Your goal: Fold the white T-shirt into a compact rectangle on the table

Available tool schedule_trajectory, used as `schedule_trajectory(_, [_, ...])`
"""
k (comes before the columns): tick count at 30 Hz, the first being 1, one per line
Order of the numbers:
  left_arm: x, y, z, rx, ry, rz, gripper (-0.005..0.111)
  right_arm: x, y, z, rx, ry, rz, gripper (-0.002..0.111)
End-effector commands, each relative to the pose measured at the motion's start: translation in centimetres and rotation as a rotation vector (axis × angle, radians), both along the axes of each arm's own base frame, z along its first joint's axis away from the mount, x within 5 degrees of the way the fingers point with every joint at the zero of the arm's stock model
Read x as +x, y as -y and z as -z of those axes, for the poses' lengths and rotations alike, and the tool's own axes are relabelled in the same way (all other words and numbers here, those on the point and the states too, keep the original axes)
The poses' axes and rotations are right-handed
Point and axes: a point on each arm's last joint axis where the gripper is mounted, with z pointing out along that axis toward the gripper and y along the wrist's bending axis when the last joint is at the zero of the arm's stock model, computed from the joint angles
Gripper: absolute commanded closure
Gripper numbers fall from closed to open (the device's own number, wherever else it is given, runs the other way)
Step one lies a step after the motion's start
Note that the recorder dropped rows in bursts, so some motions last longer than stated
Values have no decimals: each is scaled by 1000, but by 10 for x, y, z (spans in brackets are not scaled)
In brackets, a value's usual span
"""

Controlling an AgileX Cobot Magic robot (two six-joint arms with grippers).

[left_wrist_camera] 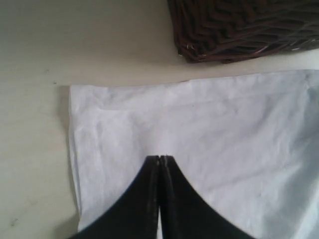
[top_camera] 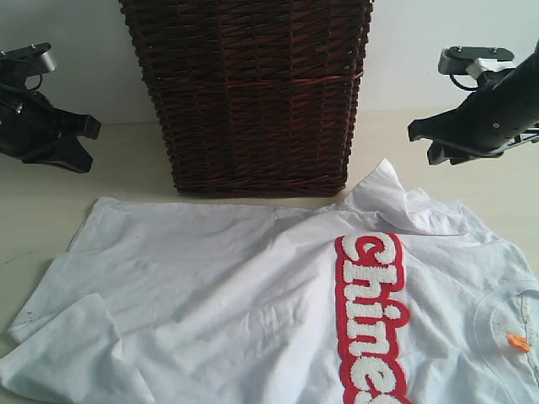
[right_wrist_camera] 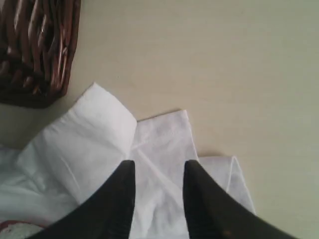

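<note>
White T-shirt (top_camera: 210, 295) sprawls rumpled on the desk (top_camera: 50, 185); folding looks hardly begun. Left hand (left_wrist_camera: 159, 158) is pinched together; right hand (right_wrist_camera: 158, 164) stands apart.

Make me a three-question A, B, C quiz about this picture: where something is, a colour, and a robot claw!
1. Where is the basket compared with the T-shirt?
A) on top of it
B) beside it, on the table
C) under it

2. What colour edges the letters?
A) blue
B) green
C) red

3. How is the left gripper?
A) shut, empty
B) wide open
C) clamped on the basket

Answers:
1 B, it stands on bare table past the T-shirt's edge.
2 C, red borders the fuzzy white letters.
3 A, its tips touch with nothing between.
</note>
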Motion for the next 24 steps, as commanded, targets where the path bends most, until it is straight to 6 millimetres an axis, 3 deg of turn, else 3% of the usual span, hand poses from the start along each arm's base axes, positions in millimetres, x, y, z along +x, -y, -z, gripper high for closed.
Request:
schedule_trajectory(1, [-1,1,-7,-1,12,9,107,11,-1,33,12,-124,-16,78])
schedule_trajectory(7, [0,1,-7,-1,16,7,107,29,-2,67,8,-191,-27,108])
schedule_trajectory(16, [0,1,-7,5,25,5,107,54,-1,87,-16,-122,-35,108])
schedule_trajectory(24, [1,1,-7,6,28,3,107,69,0,112,-49,-171,-71,108])
